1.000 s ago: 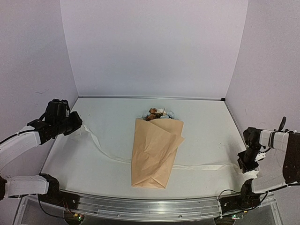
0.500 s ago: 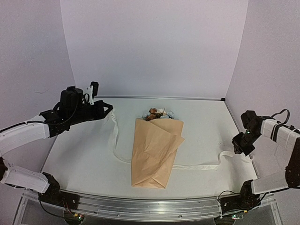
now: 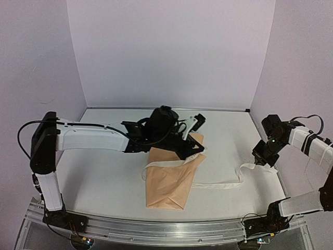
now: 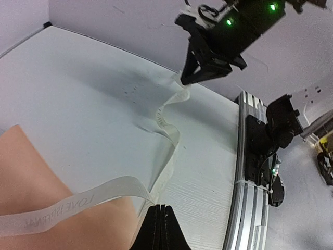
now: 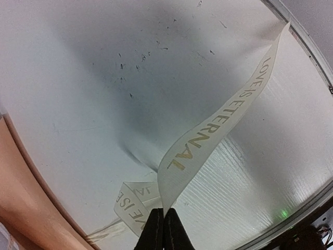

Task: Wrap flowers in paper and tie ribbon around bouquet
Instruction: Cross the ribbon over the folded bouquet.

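The bouquet's peach-tan paper (image 3: 169, 182) lies as a cone in the middle of the table. My left wrist covers its top, so the flowers are hidden. My left gripper (image 3: 199, 150) reaches over the cone's right edge, shut on the ribbon (image 3: 164, 164), which crosses the paper's front to a loop at its left side. In the left wrist view the gripper (image 4: 161, 208) pinches the lettered ribbon (image 4: 78, 200) above the paper (image 4: 26, 177). At the far right, my right gripper (image 3: 258, 161) is shut on the ribbon's other end (image 5: 208, 140), with its tips (image 5: 163, 212) just above the table.
A slack stretch of ribbon (image 3: 218, 185) lies on the table from under the cone toward the right gripper. The metal rail (image 3: 166, 229) with both arm bases runs along the near edge. Walls close in the table at the back and sides.
My left arm swept from the far left over the bouquet, pulling the ribbon across the front of the paper. My right gripper closed on the other ribbon end and lifted it.
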You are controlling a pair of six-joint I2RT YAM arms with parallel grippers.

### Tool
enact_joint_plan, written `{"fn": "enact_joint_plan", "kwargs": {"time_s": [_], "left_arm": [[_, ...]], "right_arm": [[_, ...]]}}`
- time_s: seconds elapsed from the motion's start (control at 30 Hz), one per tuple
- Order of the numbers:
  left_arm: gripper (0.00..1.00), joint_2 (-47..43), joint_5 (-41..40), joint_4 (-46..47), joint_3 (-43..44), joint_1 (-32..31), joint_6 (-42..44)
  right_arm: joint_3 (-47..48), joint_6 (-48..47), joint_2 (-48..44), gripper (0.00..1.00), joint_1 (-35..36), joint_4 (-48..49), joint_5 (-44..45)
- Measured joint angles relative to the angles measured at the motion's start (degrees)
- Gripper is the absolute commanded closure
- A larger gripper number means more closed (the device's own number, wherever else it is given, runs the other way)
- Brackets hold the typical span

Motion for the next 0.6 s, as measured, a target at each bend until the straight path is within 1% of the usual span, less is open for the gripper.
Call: {"fn": "enact_joint_plan", "kwargs": {"time_s": [0.17, 0.23, 0.37, 0.5, 0.6], "left_arm": [[1.00, 11.8, 3.9, -4.2, 10.9, -3.3, 3.9], [1.00, 16.6, 5.1, -6.1, 14.7, -3.5, 4.9], [1.00, 22.7, 7.2, -10.9, 19.8, -3.3, 7.2], [1.00, 25.5, 7.5, -14.3, 23.5, -3.5, 10.4], [1.00, 25.6, 7.6, -15.4, 24.8, -4.4, 12.6]], "right_arm": [[0.1, -1.1, -1.2, 1.00, 0.0, -2.1, 0.0], [0.3, -1.5, -1.3, 1.00, 0.0, -3.0, 0.0], [2.0, -2.9, -1.4, 1.00, 0.0, -5.1, 0.2], [6.4, -5.3, 0.4, 1.00, 0.0, -7.2, 0.6], [11.5, -6.8, 4.9, 1.00, 0.0, -7.9, 0.3]]}}
